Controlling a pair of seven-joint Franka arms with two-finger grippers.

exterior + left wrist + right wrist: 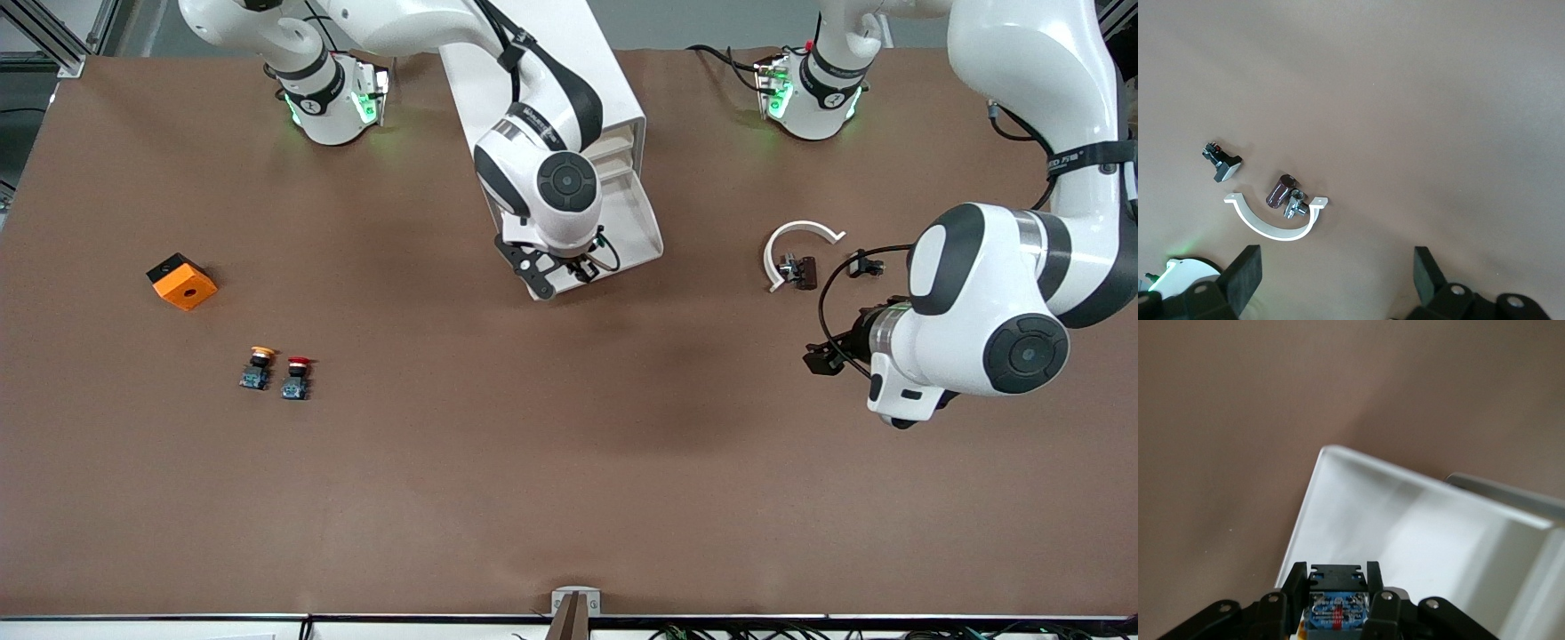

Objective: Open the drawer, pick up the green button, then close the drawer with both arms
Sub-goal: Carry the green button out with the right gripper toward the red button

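Your right gripper point(1336, 600) pinches the button point(1335, 608) over the open drawer point(1405, 540): light, rigid, grip its squared body. Left gripper point(1338, 283) waits spread.

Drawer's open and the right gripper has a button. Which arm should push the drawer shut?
Probably left. The right gripper is shut on the button above the open drawer. The left gripper is open and empty, over bare table toward its own end.

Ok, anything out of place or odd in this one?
Nothing spilled or damaged. The drawer stands pulled out of the cabinet, as the task needs. The right gripper, over the drawer, is shut on the button. The left gripper waits open above loose parts, a white clip among them.
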